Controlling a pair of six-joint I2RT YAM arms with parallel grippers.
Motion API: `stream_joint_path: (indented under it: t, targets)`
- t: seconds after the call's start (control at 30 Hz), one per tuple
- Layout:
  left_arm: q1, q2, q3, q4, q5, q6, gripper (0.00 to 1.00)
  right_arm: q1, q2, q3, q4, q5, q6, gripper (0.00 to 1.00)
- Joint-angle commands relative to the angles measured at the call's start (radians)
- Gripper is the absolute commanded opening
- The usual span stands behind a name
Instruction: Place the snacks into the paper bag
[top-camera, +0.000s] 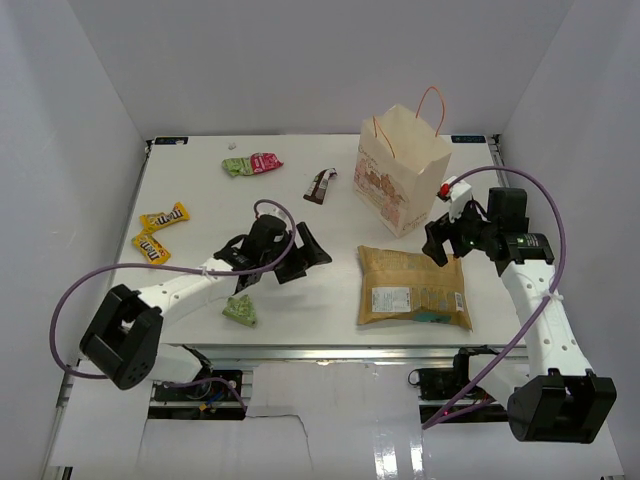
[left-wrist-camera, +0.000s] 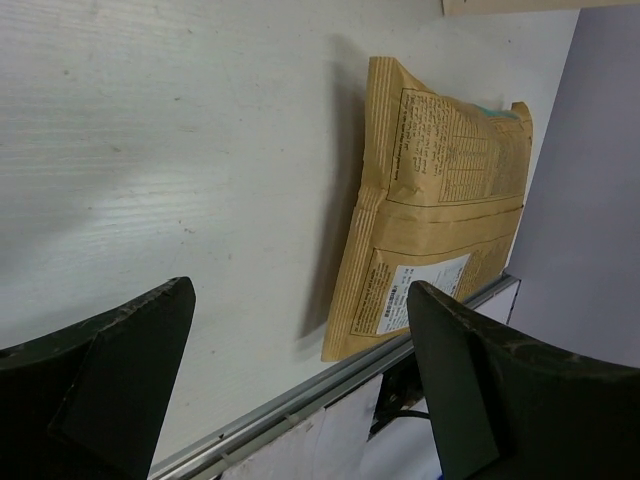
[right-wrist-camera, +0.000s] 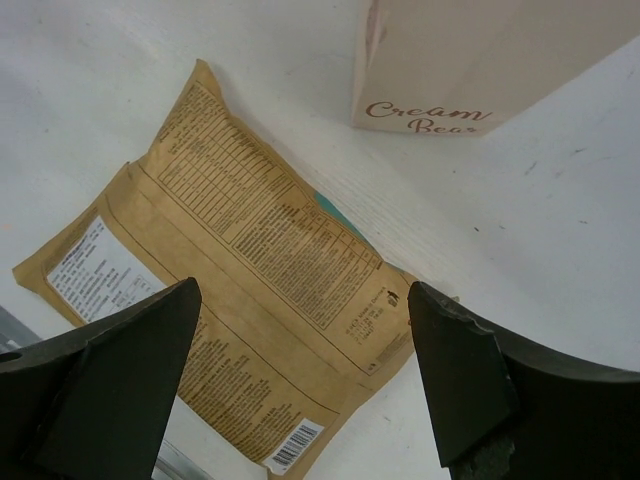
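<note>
The cream paper bag (top-camera: 405, 170) stands upright at the back right, its base (right-wrist-camera: 480, 60) at the top of the right wrist view. A flat tan chip bag (top-camera: 413, 287) lies in front of it near the table's front edge. My right gripper (top-camera: 447, 235) hovers open over the chip bag's (right-wrist-camera: 230, 290) far right corner, holding nothing. My left gripper (top-camera: 303, 255) is open and empty at mid-table, pointing toward the chip bag (left-wrist-camera: 440, 200). Two yellow packets (top-camera: 163, 216) (top-camera: 151, 247) lie at the left. Green (top-camera: 236, 166), pink-red (top-camera: 265, 162) and dark brown (top-camera: 320, 186) packets lie at the back. A pale green packet (top-camera: 241, 311) sits beneath the left arm.
The table's metal front rail (left-wrist-camera: 300, 400) runs just below the chip bag. White walls enclose the table on the left, back and right. A purple cable (top-camera: 70, 290) loops off each arm beyond the table's sides.
</note>
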Motion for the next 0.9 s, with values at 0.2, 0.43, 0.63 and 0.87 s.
stream_joint_path:
  t: [0.2,0.43,0.63,0.87]
  targets:
    - [-0.105,0.229,0.190,0.051,0.047,0.031,0.98,-0.001,0.054,0.030,-0.021,-0.160,0.007,0.90]
    - [-0.139,0.419,0.335,0.076,0.116,0.066,0.92,-0.036,0.042,0.010,-0.018,-0.162,0.003,0.90]
    - [-0.173,0.536,0.420,0.105,0.201,0.074,0.87,-0.044,0.031,-0.010,-0.018,-0.174,-0.002,0.90]
    - [-0.179,0.543,0.363,0.258,0.301,0.052,0.82,-0.047,0.031,-0.020,-0.021,-0.217,-0.008,0.91]
